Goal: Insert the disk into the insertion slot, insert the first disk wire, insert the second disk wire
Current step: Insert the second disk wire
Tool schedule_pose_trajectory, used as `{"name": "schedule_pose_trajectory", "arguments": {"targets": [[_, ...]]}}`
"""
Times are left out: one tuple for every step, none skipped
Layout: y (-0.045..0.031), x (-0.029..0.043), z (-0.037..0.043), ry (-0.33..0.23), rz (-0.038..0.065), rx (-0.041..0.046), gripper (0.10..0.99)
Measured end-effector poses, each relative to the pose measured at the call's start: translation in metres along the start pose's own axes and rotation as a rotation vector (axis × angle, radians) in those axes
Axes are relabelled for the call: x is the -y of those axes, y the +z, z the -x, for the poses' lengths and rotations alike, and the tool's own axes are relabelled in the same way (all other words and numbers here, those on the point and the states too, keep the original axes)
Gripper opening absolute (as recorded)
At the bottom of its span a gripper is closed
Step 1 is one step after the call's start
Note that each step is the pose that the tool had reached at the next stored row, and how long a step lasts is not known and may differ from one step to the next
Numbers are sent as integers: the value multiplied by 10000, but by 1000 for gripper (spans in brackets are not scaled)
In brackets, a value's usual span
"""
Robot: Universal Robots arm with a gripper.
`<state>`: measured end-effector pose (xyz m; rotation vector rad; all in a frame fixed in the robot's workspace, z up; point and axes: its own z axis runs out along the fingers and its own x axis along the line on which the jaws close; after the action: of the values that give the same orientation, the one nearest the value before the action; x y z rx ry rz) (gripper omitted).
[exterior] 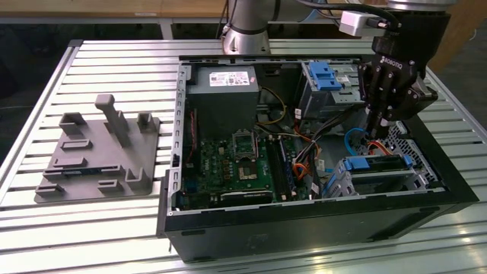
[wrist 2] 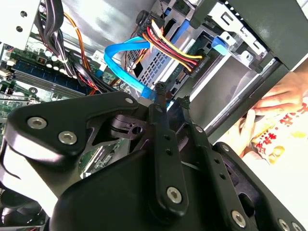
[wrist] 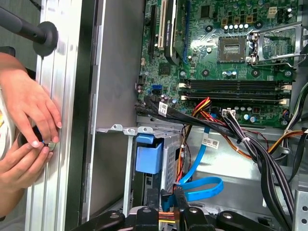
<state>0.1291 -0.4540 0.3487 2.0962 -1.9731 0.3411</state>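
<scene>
1. In the exterior view the arm reaches down from above into the open case (exterior: 304, 228), at that view's right side, with the gripper (exterior: 374, 130) pointing down well above the case floor.
2. In the second wrist view the two fingers (wrist 2: 161, 125) stand close together with a narrow gap, and the blue cable (wrist 2: 126, 65) runs right at their tips. I cannot tell whether they pinch it.
3. The disk (exterior: 378, 164) in its blue caddy sits in the slot (exterior: 346, 181), near the case's front right corner in the exterior view. It lies just below and beside the gripper.
4. A multicoloured wire bundle (wrist 2: 168, 45) ends in a black plug at the disk's end, just beyond the fingertips in the second wrist view.
5. One disk, one blue cable, one motherboard (exterior: 236, 171) and one grey fixture (exterior: 99, 154) on the table (exterior: 114, 57) show.
6. In the first wrist view a person's two hands (wrist: 29, 106) rest together on the table beside the case.
</scene>
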Motion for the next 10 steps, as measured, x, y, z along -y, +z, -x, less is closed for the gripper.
{"name": "schedule_pose_trajectory", "arguments": {"targets": [[0, 0, 0, 0, 0, 0, 271], [1, 0, 0, 0, 0, -1, 271], [1, 0, 0, 0, 0, 0, 271], [2, 0, 1, 0, 0, 0, 271], [2, 0, 1, 0, 0, -1, 271], [3, 0, 1, 0, 0, -1, 271], [3, 0, 1, 0, 0, 0, 255], [4, 0, 1, 0, 0, 0, 192], [4, 0, 1, 0, 0, 0, 192], [5, 0, 2, 0, 0, 0, 161]]}}
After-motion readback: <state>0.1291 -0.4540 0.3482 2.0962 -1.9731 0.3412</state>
